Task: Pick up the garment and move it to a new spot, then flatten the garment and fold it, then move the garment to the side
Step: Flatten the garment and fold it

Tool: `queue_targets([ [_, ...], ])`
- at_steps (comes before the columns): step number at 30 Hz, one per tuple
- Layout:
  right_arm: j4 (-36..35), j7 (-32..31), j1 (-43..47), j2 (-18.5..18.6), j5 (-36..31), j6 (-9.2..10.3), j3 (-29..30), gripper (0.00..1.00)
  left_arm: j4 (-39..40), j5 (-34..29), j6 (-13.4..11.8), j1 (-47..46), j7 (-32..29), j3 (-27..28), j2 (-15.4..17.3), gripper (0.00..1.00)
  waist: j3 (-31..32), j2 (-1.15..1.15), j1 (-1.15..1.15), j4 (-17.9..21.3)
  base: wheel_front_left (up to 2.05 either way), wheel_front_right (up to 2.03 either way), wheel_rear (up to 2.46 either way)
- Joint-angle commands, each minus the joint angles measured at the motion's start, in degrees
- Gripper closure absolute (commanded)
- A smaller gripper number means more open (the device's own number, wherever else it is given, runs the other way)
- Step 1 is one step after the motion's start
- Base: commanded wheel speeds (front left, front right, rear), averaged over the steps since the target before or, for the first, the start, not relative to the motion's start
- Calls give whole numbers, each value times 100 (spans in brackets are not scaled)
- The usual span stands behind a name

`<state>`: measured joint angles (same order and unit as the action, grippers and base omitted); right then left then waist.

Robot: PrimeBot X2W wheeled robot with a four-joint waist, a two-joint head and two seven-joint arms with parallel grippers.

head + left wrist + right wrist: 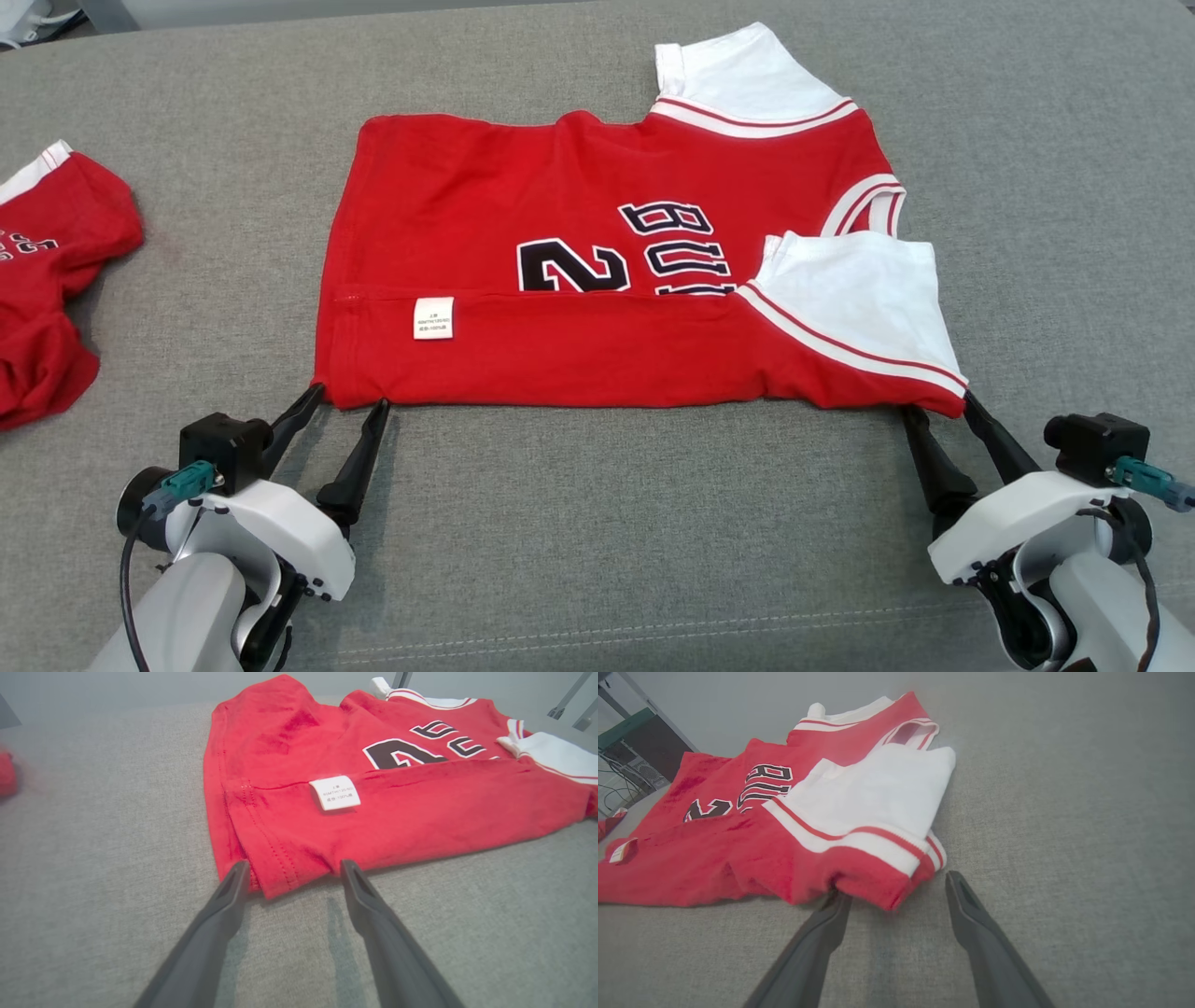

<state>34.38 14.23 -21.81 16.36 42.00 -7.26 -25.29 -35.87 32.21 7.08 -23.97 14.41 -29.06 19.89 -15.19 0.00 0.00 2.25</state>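
Lying partly folded: red garment point(485, 215).

The right tool point(896, 886) stands with jaws spread at the near right corner of the red garment point(738, 858). Its left finger point(822, 938) touches the hem; the other rests apart on the grey counter point(1064, 835). A white sleeve point(873, 793) lies folded onto the red body, and a label point(619, 851) shows far left.
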Motion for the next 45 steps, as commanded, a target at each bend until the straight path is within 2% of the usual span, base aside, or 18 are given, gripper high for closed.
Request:
queue_targets([
  [1,-141,76,48,71,27,-23,-135,0,103,1,39,-137,59,182,235,0,4,0,0,-6,0,0,0],
  [7,-372,76,96,167,56,-23,-288,0,134,-15,40,-122,59,151,269,0,20,0,0,-38,0,0,0],
  [17,-588,77,360,408,-159,-23,-185,0,157,-6,40,0,59,165,256,0,88,0,0,-48,0,0,0],
  [30,-588,77,319,398,-200,-23,-429,0,153,33,40,31,59,167,232,0,85,0,0,-46,0,0,0],
  [33,-555,77,247,390,-196,-23,-451,8,146,42,40,22,59,161,233,0,68,0,0,-79,0,0,0],
  [38,-552,77,190,401,-260,-23,-411,9,133,54,40,22,59,158,240,0,50,0,0,-112,0,0,0],
  [40,-571,77,185,402,-308,-23,-382,13,127,70,40,28,59,160,240,0,44,0,0,-121,0,0,0],
  [45,-641,77,195,401,-395,-23,-328,15,120,82,40,49,59,154,233,0,38,0,0,-116,0,0,0],
])
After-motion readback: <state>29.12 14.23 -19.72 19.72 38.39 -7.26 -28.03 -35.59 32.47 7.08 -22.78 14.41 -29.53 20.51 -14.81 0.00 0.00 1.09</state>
